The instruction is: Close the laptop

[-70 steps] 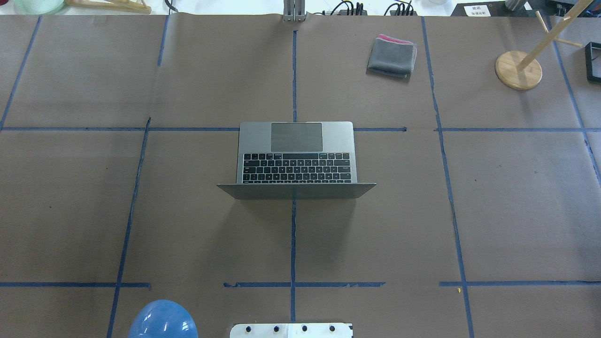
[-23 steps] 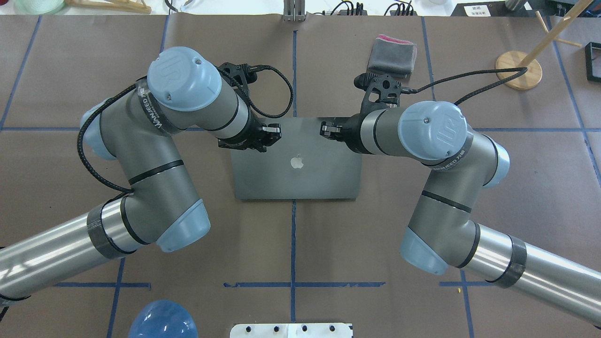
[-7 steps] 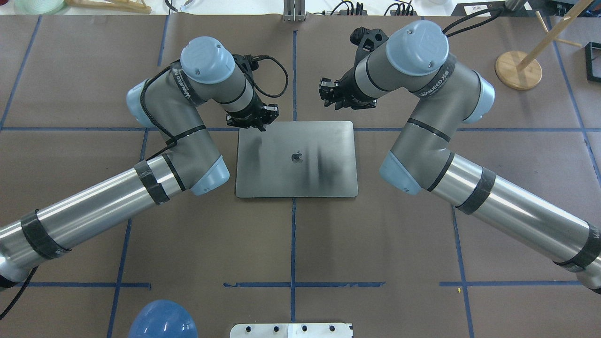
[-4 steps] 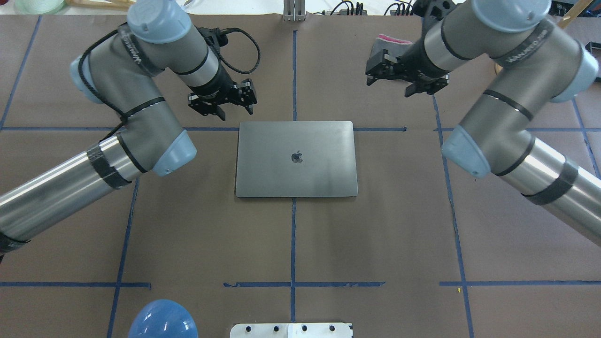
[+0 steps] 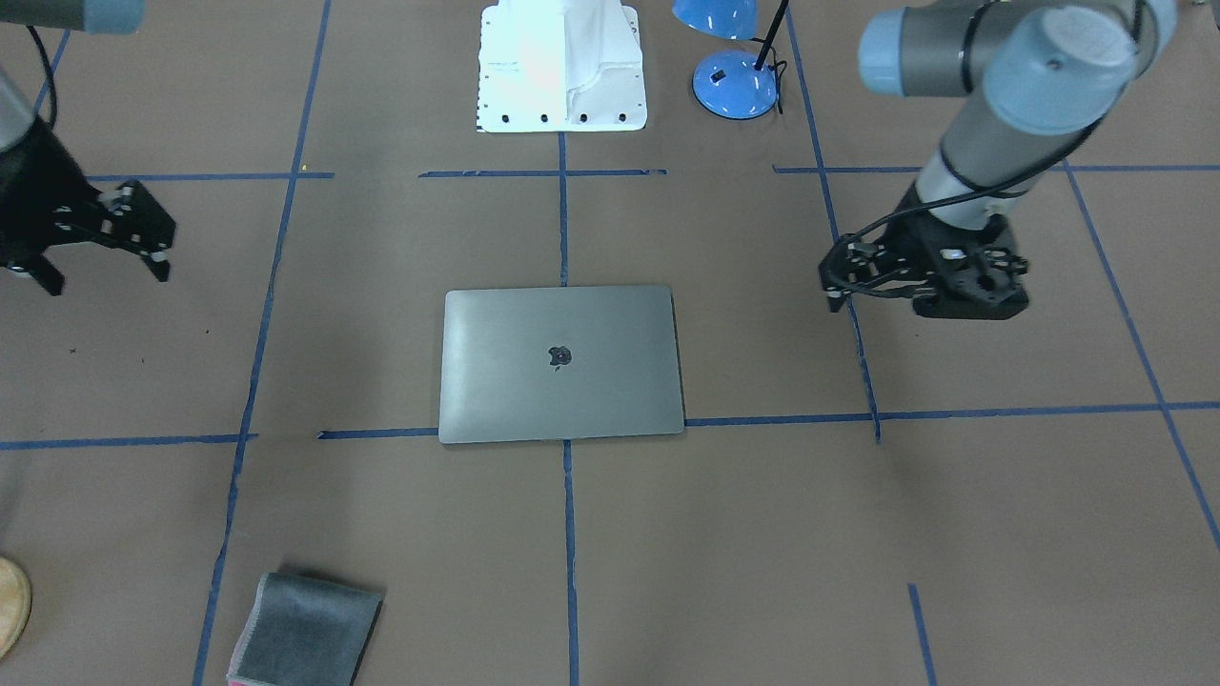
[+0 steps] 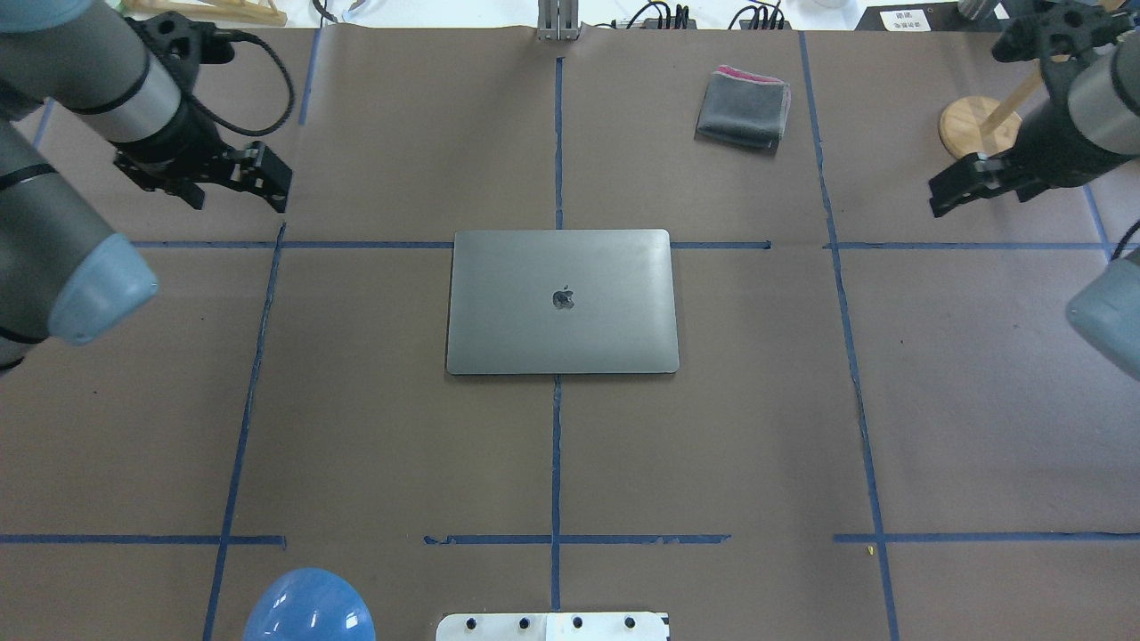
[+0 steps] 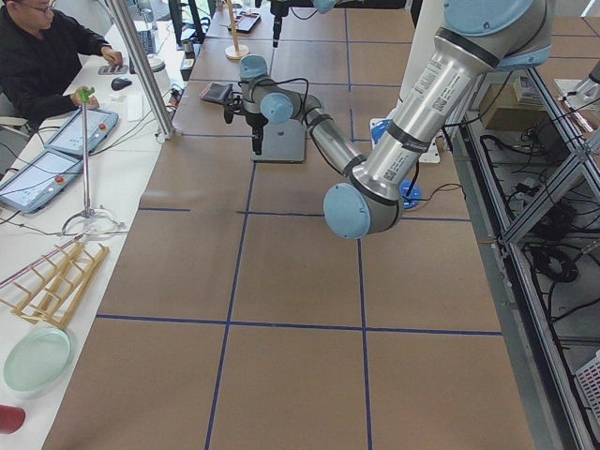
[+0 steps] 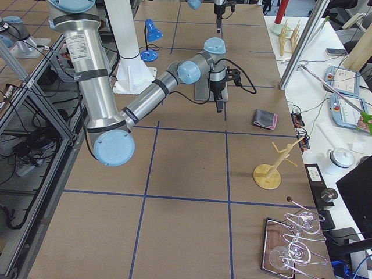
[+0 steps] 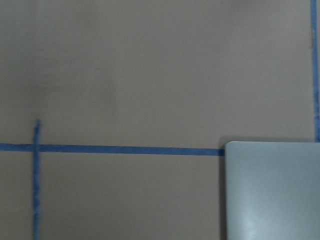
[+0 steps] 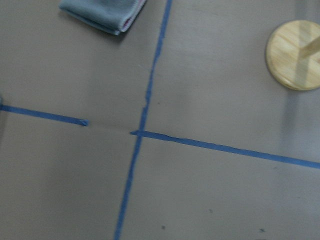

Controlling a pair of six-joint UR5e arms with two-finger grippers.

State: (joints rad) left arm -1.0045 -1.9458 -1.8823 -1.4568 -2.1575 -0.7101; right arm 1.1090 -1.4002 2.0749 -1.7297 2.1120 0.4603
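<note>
The laptop (image 6: 561, 303) lies shut and flat at the table's middle, its lid with the apple logo facing up; it also shows in the front view (image 5: 560, 362) and its corner shows in the left wrist view (image 9: 272, 195). My left gripper (image 6: 239, 198) is open and empty, well off to the laptop's far left. My right gripper (image 5: 103, 274) is open and empty, well off to the laptop's right, near the wooden stand. Neither gripper touches the laptop.
A folded grey cloth with a pink edge (image 6: 744, 107) lies at the back right. A wooden stand (image 6: 982, 132) is at the far right. A blue lamp (image 6: 309, 607) and the white robot base (image 5: 560, 62) are at the near edge.
The laptop, open at first, is now shut. Over the last second both grippers have moved from its far edge outward to the table's sides.
</note>
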